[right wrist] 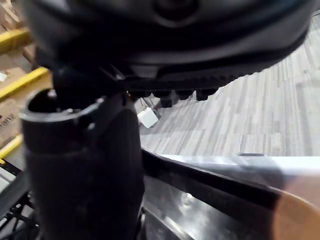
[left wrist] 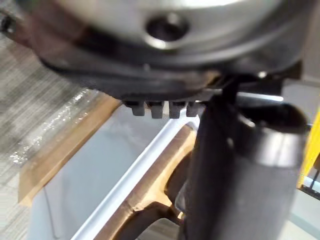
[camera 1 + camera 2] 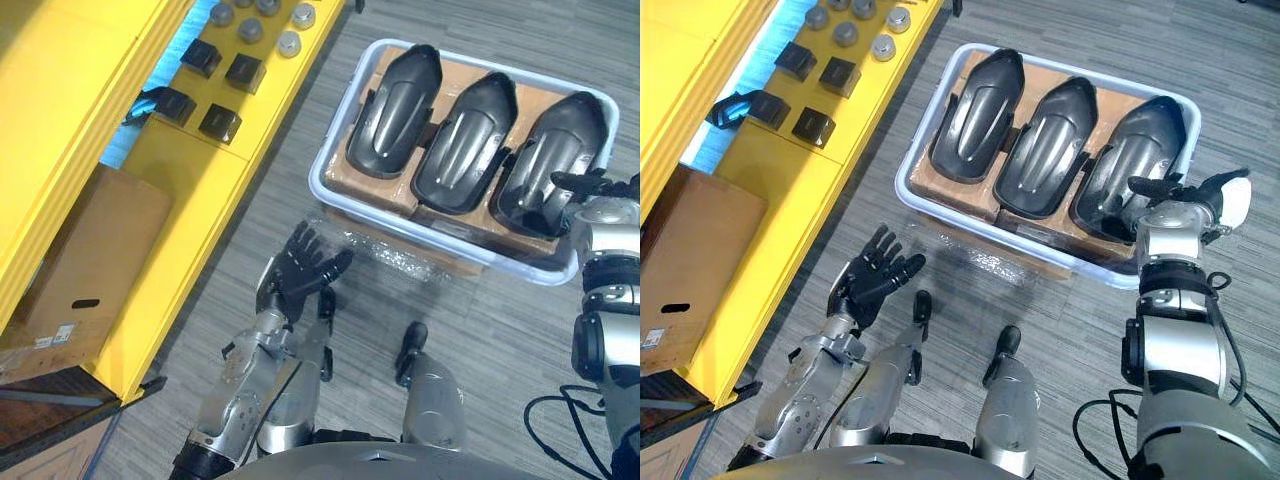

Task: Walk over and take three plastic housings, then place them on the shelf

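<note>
Three black plastic housings lie side by side in a pale plastic bin [image 3: 316, 183] on the grey floor [image 3: 480, 330], each resting on a brown cardboard liner [image 3: 362, 186] with none yet lifted. They are the left housing [image 3: 395, 100], the middle housing [image 3: 462, 140] and the right housing [image 3: 540, 160]. The bin sits on a flat cardboard base wrapped in clear film [image 3: 395, 258], which juts out past its near rim.

My right hand [image 3: 1185, 192] hangs over the near end of the right housing at the bin's right corner. Its fingers are stretched out and its black thumb is spread to the side, gripping nothing. My right wrist view shows the housing's glossy black surface just below the thumb, but I cannot tell whether I touch it.

My left hand [image 3: 300, 268] hovers above the floor near the bin's near-left corner, fingers straight and fanned, palm empty, well apart from the housings.

To my left runs the yellow shelf [image 3: 200, 170] with small black blocks [image 3: 245, 72] and grey round caps [image 3: 289, 43] set out on it. A cardboard box [image 3: 90, 260] is tucked in at its lower level.
</note>
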`<state>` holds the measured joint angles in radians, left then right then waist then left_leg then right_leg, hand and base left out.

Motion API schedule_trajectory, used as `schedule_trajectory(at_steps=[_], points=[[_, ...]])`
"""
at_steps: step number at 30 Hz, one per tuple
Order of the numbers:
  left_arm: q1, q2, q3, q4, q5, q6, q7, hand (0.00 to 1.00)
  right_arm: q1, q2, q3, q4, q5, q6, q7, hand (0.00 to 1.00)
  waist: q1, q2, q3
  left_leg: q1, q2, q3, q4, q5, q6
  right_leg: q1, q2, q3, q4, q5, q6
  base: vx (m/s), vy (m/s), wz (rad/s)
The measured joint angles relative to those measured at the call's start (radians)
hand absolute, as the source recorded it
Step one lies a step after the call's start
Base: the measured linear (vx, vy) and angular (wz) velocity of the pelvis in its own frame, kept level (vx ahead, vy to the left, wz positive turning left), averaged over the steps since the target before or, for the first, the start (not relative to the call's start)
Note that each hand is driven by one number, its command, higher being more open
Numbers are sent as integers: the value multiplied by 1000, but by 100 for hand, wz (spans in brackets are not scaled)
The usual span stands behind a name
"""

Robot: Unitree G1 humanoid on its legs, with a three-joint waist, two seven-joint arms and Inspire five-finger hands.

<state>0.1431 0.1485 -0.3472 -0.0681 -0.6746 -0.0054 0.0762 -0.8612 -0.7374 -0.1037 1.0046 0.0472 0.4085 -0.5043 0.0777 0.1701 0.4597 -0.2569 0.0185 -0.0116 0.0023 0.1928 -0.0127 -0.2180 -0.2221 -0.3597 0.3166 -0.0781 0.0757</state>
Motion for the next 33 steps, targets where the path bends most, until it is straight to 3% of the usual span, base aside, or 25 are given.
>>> schedule_trajectory(at_steps=[3, 6, 7, 21, 29, 33], points=[[-3, -31, -1, 20, -4, -21, 12, 100, -56, -40, 44, 39, -4, 24, 31, 100, 5, 33, 16, -36, -1, -7, 13, 1, 1, -38, -3, -1, 22, -1, -1, -52, -20, 3], [-19, -32, -10, 58, -32, -34, 26, 100, -98, -74, 83, 80, -14, 47, 52, 100, 15, 46, 20, -50, -2, -7, 19, 2, 0, -61, -9, 1, 42, -6, -7, -52, -21, 0], [-25, -33, -15, 68, -33, -39, 30, 100, -107, -85, 89, 93, -39, 64, 61, 0, 25, 48, 19, -67, -3, -9, 31, 1, -1, -79, -17, 1, 56, -13, -11, -39, -9, 2], [-23, -38, -49, 101, -107, -79, 54, 100, -148, -173, 192, 194, -275, 65, 147, 0, 54, 69, 13, -123, -14, -37, 47, 3, -20, -133, -39, -17, 102, -32, -17, -13, -8, 5], [-17, -39, -49, 99, -154, -102, 33, 100, -158, -196, 270, 206, -306, 48, 172, 0, 57, 97, -7, -122, -15, -47, 48, 5, -23, -130, -43, -30, 117, -44, -23, 15, -15, 3], [-14, -39, -47, 91, -157, -115, 19, 100, -158, -196, 274, 198, -316, 45, 170, 0, 54, 97, -7, -117, -12, -49, 49, 10, -17, -125, -40, -34, 121, -46, -22, 24, -20, 1]])
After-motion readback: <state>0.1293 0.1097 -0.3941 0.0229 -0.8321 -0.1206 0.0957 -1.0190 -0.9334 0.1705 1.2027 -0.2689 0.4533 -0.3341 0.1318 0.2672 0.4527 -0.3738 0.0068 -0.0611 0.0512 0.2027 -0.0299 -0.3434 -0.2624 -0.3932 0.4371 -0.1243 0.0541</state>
